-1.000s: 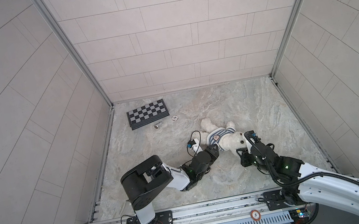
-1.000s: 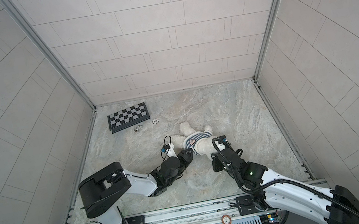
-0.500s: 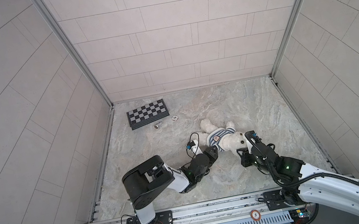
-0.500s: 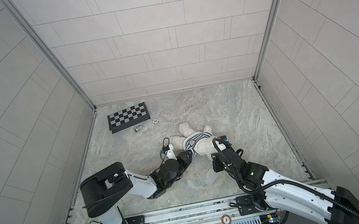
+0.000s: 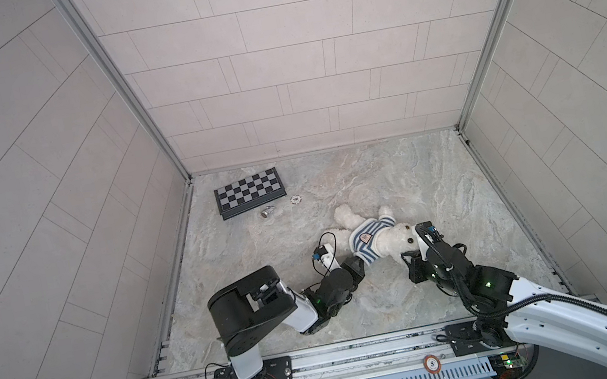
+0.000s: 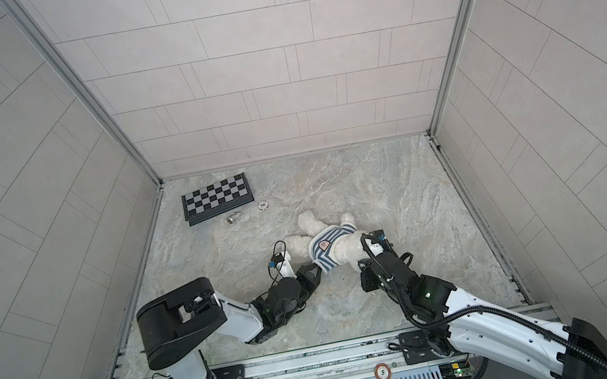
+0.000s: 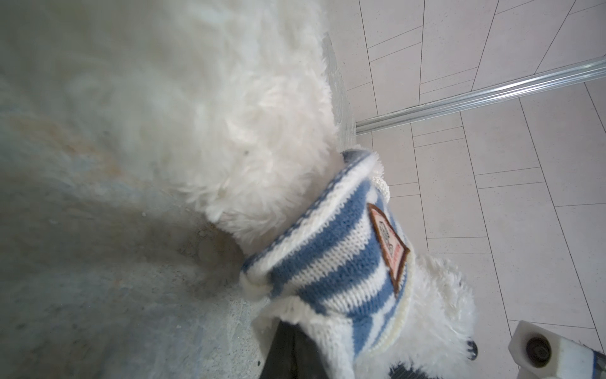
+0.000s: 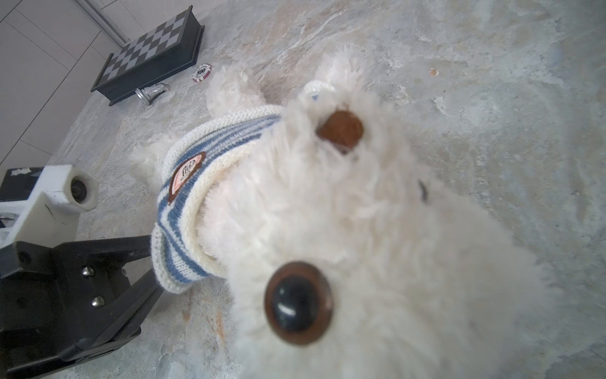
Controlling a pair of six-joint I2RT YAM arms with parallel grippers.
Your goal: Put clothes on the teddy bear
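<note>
The marbled worktop is carrying the teddy bear, which is lying near the middle with the striped shirt bunched round its trunk, while the left tool is clenching an edge of that shirt and the right tool is sitting clenched at the bear's head, its catch hidden. In my judgement the knit is risking slipping from so thin a pinch, or the bear dragging along if the head is not anchored. The right wrist view is showing the left jaws meeting on the knit, a detail both top views are leaving too small.
</note>
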